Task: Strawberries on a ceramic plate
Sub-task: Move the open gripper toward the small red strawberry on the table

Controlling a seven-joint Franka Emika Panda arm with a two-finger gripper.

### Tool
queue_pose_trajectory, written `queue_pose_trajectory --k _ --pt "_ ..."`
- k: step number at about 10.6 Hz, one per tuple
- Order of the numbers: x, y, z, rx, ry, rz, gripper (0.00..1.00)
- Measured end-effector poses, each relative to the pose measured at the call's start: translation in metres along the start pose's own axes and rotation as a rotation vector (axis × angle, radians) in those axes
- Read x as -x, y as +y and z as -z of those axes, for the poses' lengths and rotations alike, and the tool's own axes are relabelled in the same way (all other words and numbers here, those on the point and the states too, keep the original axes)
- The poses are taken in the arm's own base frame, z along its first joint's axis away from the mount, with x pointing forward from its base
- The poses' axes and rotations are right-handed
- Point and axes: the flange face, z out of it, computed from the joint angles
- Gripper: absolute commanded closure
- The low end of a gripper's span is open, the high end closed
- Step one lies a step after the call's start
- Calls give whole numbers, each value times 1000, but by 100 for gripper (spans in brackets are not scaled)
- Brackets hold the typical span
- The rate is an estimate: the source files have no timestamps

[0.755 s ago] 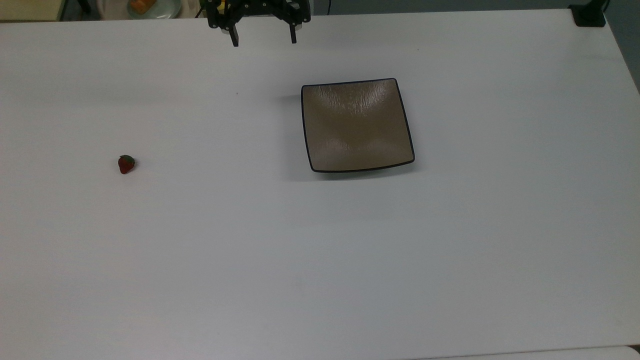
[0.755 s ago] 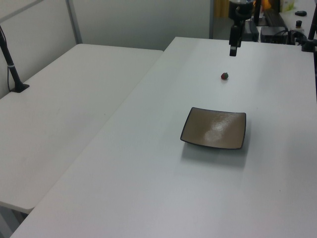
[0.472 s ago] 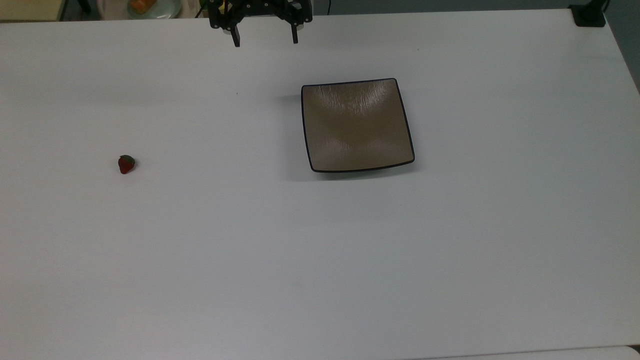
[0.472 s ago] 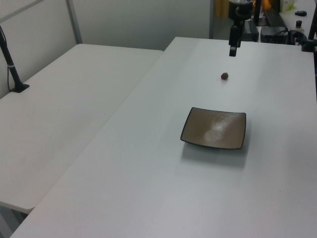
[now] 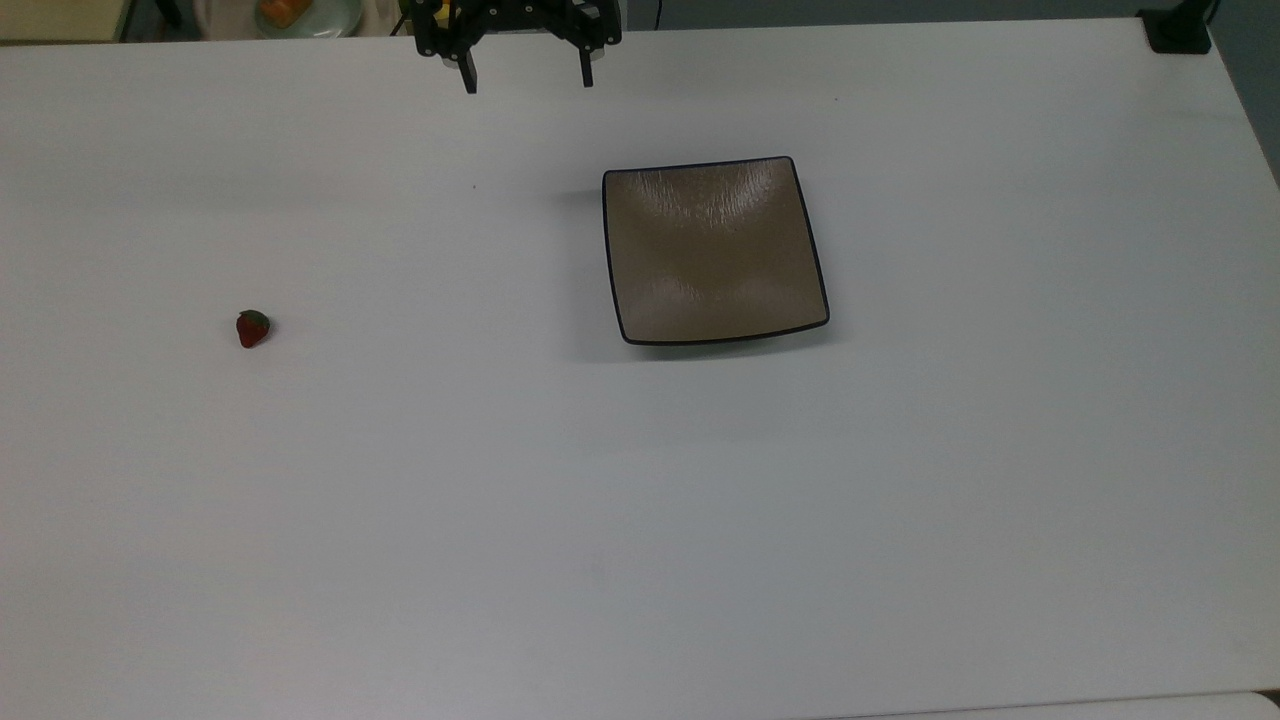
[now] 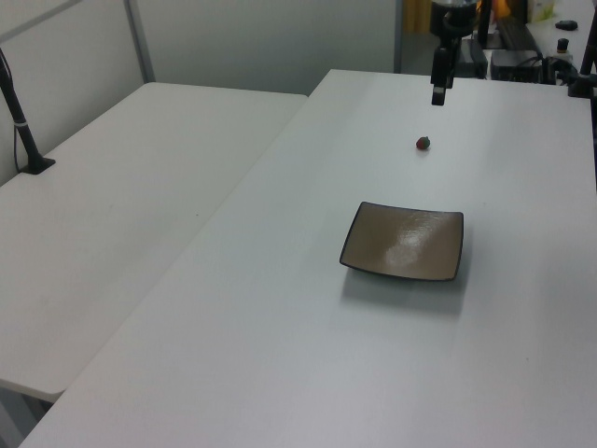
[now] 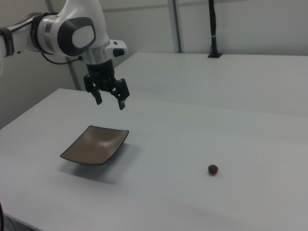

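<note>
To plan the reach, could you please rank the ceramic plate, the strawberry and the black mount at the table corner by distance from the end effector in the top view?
From the end effector:
1. Ceramic plate, lower right.
2. Strawberry, far lower left.
3. Black mount, far right corner.

- A white robot arm [image 7: 72, 33] enters from the right view's left edge, bends at a rounded grey-capped joint, and turns downward.
- Its black gripper [image 7: 110, 101] hangs at the end, pointing down, raised in the air and touching nothing.
- The two dark fingers [image 7: 98, 97] are spread well apart, with nothing between them.
- In the top view, the gripper [image 5: 526, 82] sits at the upper edge, left of centre, fingers pointing toward the picture's bottom.
- In the left view, the gripper [image 6: 438, 95] appears side-on as a narrow dark bar near the top.
</note>
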Motion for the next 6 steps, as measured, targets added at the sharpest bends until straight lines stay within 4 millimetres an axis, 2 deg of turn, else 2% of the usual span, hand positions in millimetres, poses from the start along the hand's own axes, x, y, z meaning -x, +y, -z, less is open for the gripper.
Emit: queue_pose_trajectory --k 3,6 --pt "-2 14 11 2 24 -24 0" --pt "-2 7 10 1 22 -12 0"
